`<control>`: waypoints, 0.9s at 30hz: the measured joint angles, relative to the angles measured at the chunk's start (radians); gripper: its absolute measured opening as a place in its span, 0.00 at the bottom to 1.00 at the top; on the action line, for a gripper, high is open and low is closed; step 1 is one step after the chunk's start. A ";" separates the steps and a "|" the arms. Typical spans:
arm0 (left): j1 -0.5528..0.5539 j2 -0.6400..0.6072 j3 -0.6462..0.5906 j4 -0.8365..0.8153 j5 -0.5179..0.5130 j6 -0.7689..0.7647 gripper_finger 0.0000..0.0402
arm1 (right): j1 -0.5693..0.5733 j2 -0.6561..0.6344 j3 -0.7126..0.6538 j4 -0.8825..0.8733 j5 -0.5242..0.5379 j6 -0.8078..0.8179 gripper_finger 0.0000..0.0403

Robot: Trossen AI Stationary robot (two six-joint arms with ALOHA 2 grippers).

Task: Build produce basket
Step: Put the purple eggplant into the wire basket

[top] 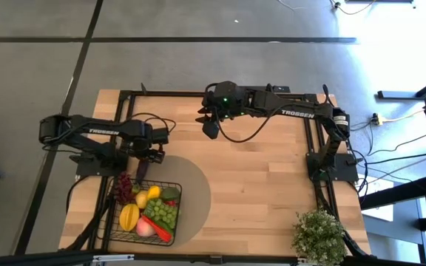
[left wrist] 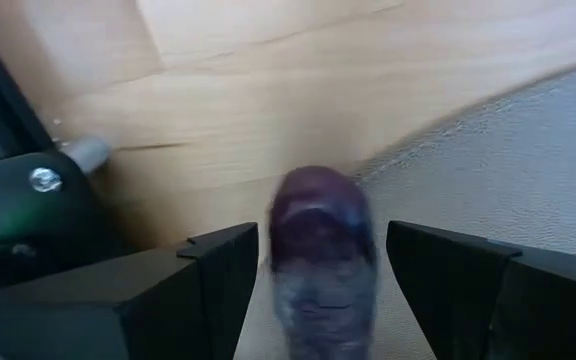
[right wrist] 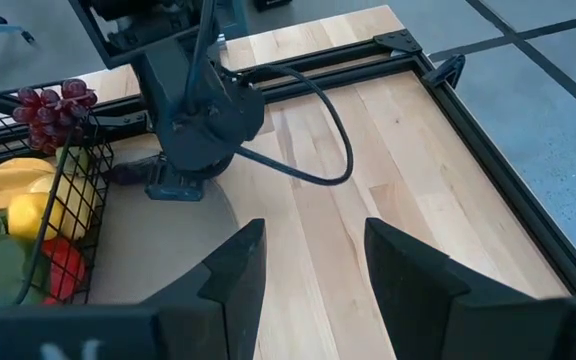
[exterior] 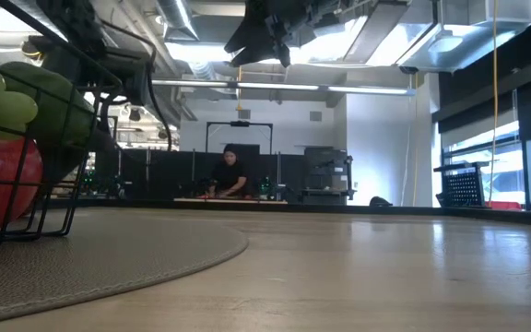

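Room: open workshop behind the table, with ceiling strip lights, dark partitions and a person (exterior: 230, 175) seated far off at a bench.
Table: pale wood planks (top: 257, 177) in a black metal frame, smooth and bare at the middle.
Mat: round tan leather-like mat (top: 194, 193) on the left near part of the table, its stitched edge clear in the low view.
Basket: square black wire-mesh basket (top: 117, 229) with open grid sides, standing on the mat at the left near corner.
Produce in basket: purple grapes (top: 123, 187) at the far left corner, a yellow fruit (top: 129, 216), a lemon (top: 154, 192), green grapes (top: 165, 213), a pink peach (top: 145, 228) and a red chili (top: 161, 233), all packed close.
Eggplant: dark purple, glossy and long (left wrist: 320, 255), just outside the basket's far rim, between the left fingers.
Left gripper: (top: 141, 168) low at the basket's far edge, arm stretched in from the left, fingers spread wide on either side of the eggplant; whether they press it, I cannot tell.
Right gripper: (top: 210, 127) raised over the far middle of the table, arm folded back towards the right, fingers parted and holding nothing.
Plant: bushy green potted plant (top: 319, 235) at the right near corner, well apart from both arms.
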 joint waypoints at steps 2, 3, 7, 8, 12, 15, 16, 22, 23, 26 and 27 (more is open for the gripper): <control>0.000 -0.001 -0.004 0.010 -0.001 -0.003 0.53 | 0.000 0.000 0.000 0.000 0.000 0.001 0.40; 0.000 -0.001 -0.007 0.014 -0.001 -0.004 0.53 | 0.000 0.000 0.000 0.000 0.000 0.003 0.40; 0.000 -0.002 -0.007 0.026 -0.001 -0.004 0.52 | 0.000 0.000 0.000 0.000 0.000 0.001 0.40; 0.000 -0.002 -0.007 0.026 -0.001 -0.004 0.51 | 0.000 0.000 0.000 0.000 0.000 0.003 0.40; 0.000 -0.002 -0.007 0.032 -0.002 -0.004 0.46 | 0.000 0.000 0.000 0.000 0.000 0.001 0.40; 0.000 -0.002 -0.006 0.042 -0.001 -0.001 0.40 | 0.000 0.000 0.000 0.000 0.000 0.001 0.40; 0.000 -0.002 -0.006 0.042 -0.001 0.000 0.39 | 0.000 0.000 0.000 0.000 0.000 0.000 0.40; 0.000 -0.002 -0.005 0.041 -0.002 0.000 0.32 | 0.000 0.000 0.000 0.000 0.000 0.000 0.40; 0.000 -0.002 -0.005 0.041 -0.002 -0.001 0.32 | 0.000 0.000 0.000 0.000 0.000 0.001 0.40; 0.000 -0.002 -0.005 0.039 -0.002 0.006 0.32 | 0.000 0.000 0.000 0.000 0.000 0.000 0.40; 0.000 -0.002 -0.005 0.038 -0.002 0.019 0.32 | 0.000 0.000 0.000 0.000 0.000 0.000 0.40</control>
